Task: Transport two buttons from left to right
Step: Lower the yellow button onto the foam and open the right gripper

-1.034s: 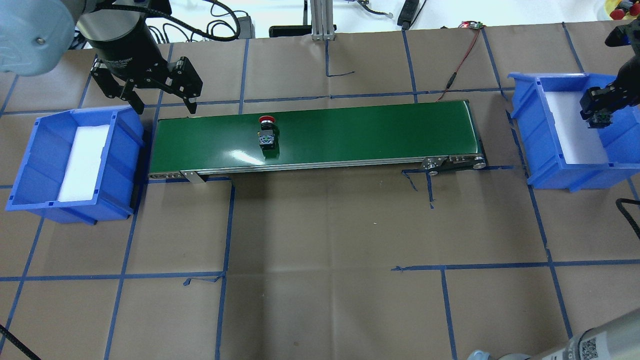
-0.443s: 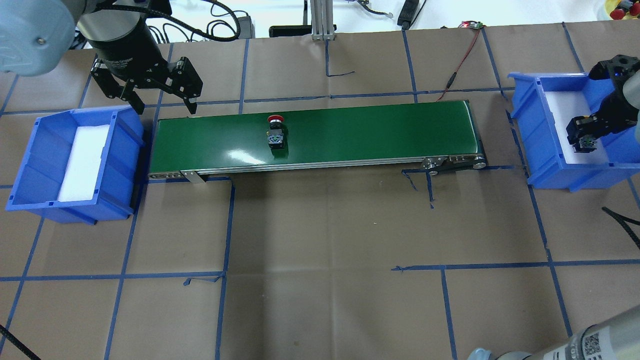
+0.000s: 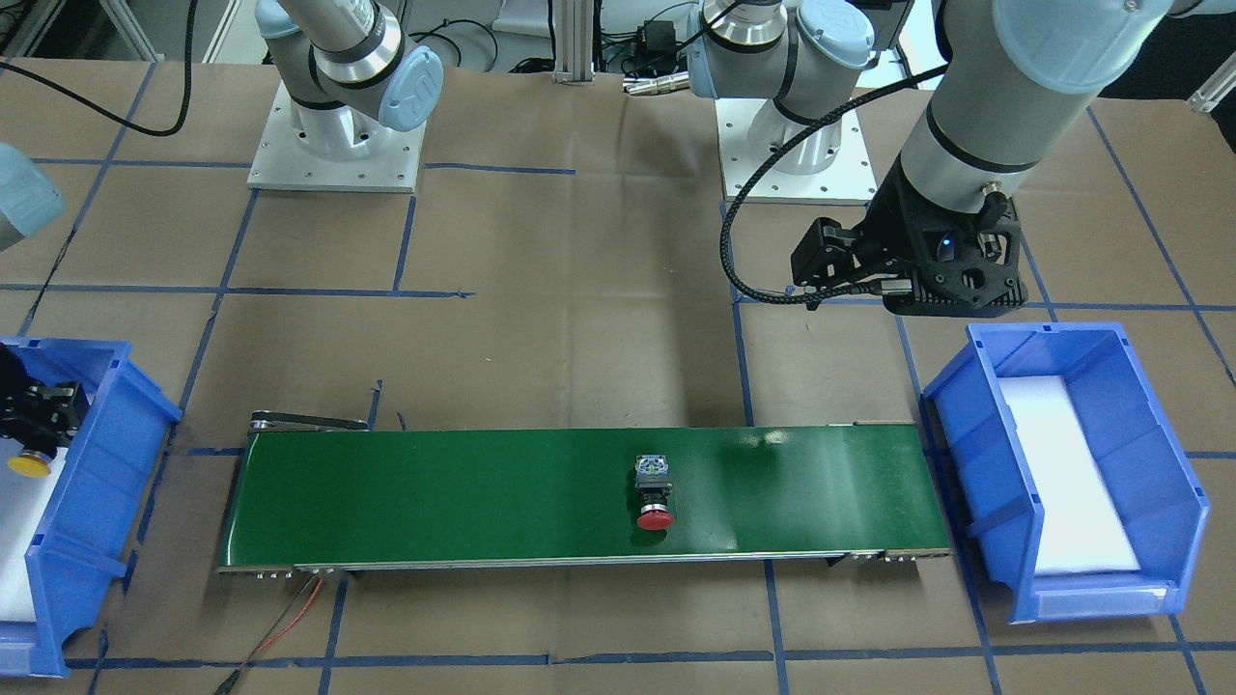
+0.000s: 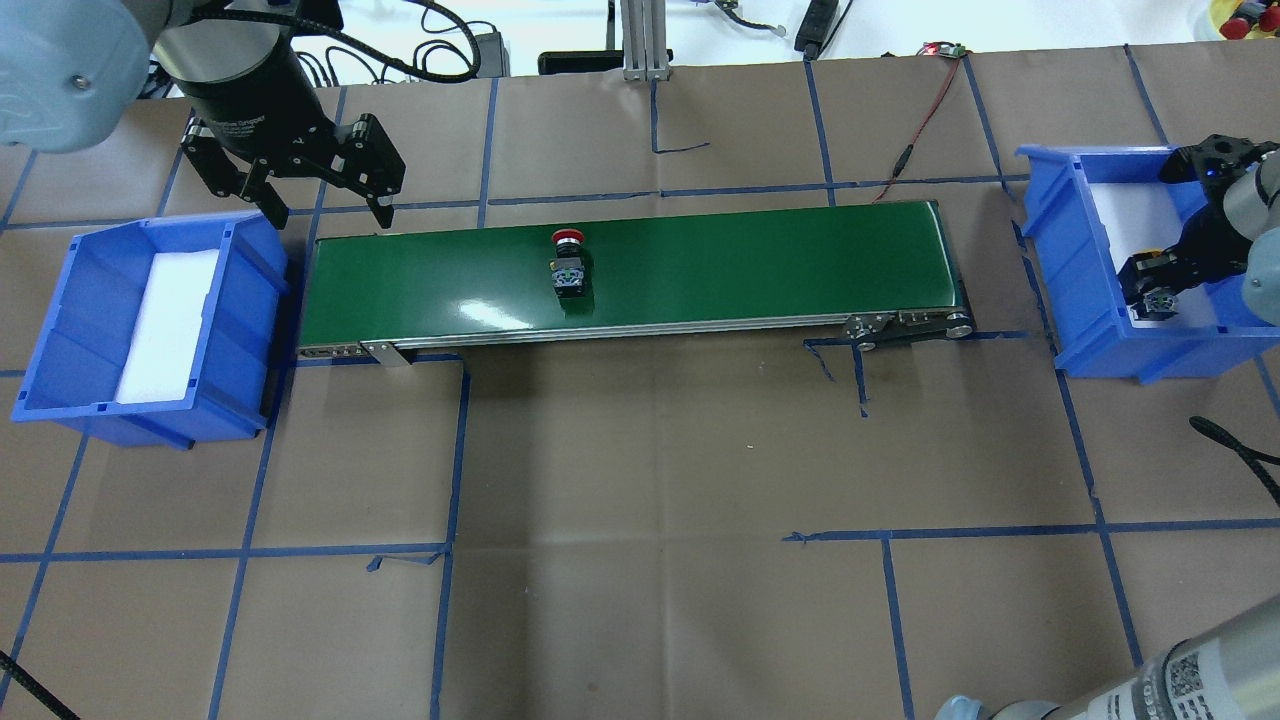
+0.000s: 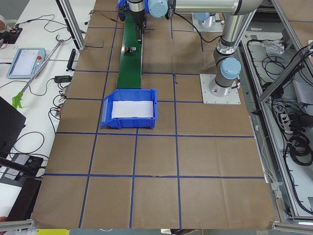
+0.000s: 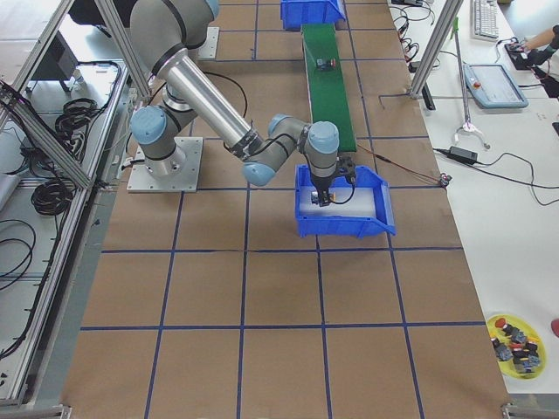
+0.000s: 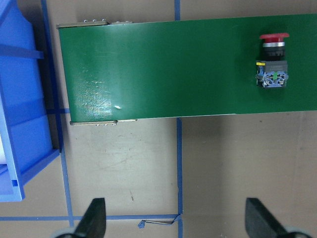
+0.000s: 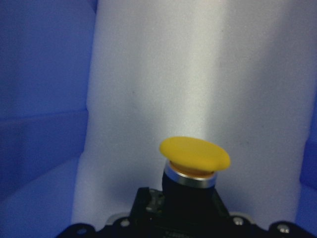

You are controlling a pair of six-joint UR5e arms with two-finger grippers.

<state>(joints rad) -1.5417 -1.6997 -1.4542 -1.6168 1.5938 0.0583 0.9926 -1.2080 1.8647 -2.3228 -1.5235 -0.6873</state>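
Observation:
The red-capped button lies on its side on the green conveyor belt, left of the belt's middle; it also shows in the front view and the left wrist view. My left gripper is open and empty, above the table just behind the belt's left end. My right gripper is shut on the yellow-capped button and holds it low inside the right blue bin, over its white liner. The yellow cap shows in the front view.
A left blue bin with a white liner stands beside the belt's left end and holds no buttons. A red wire runs to the belt's right end from the far side. Brown paper with blue tape lines covers the table.
The red button has ridden rightward along the belt. My right gripper has moved lower and nearer in the right bin with the yellow button. My left gripper has stayed still.

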